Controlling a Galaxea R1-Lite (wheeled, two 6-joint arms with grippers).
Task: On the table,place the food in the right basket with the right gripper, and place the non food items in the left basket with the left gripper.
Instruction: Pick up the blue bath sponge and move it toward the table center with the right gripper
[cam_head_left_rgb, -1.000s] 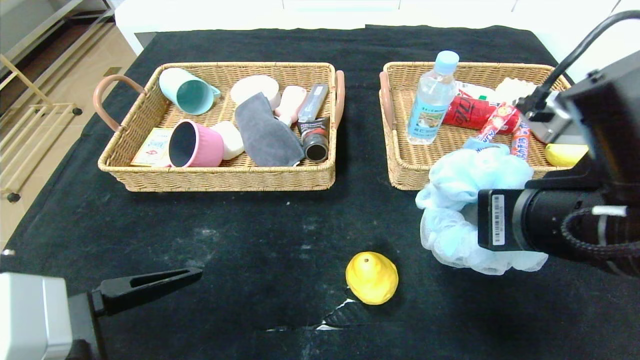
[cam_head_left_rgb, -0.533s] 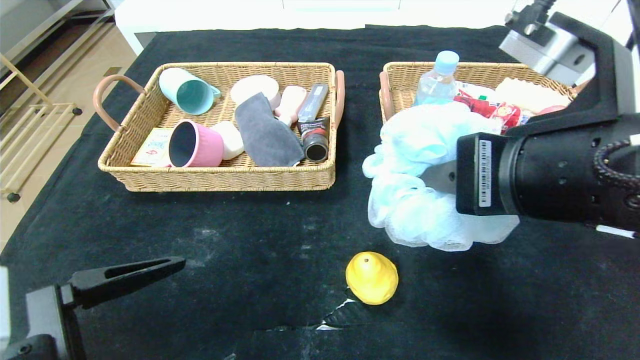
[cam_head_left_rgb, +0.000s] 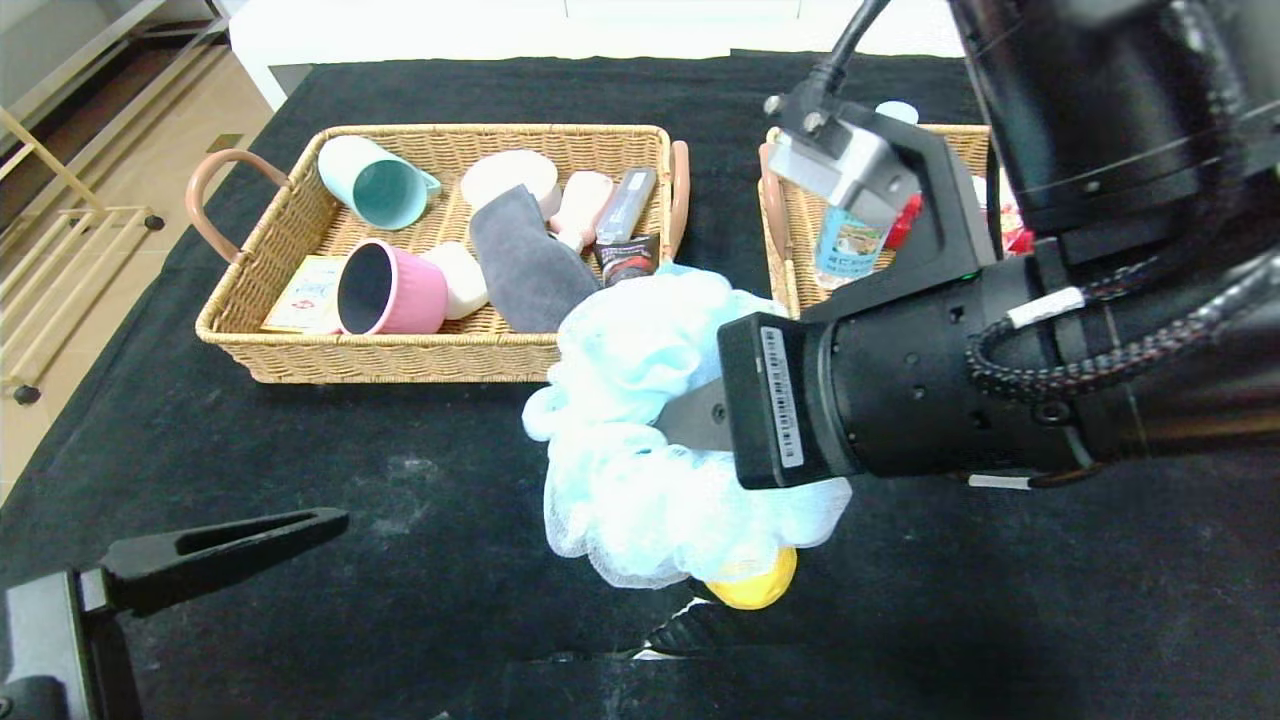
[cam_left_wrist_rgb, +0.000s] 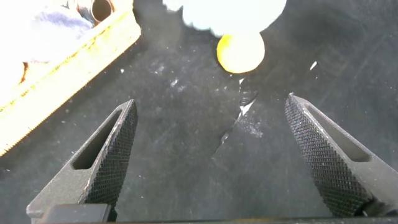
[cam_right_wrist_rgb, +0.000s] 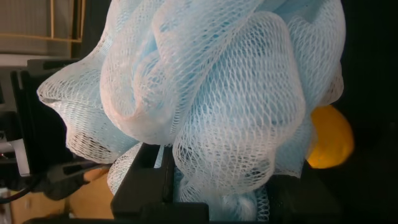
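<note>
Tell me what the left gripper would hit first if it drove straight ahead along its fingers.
Probably the yellow pear: in the left wrist view it sits ahead between the left gripper's open fingers, with bare table before it. The mesh puff hangs just beyond; depth is uncertain.

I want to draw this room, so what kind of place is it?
Probably a robot practice room, not a real kitchen. A table with a black cloth holds two tan wicker baskets of mixed household things, and a black robot claw carries a pale blue mesh puff. Tan floor shows beside the table.
</note>
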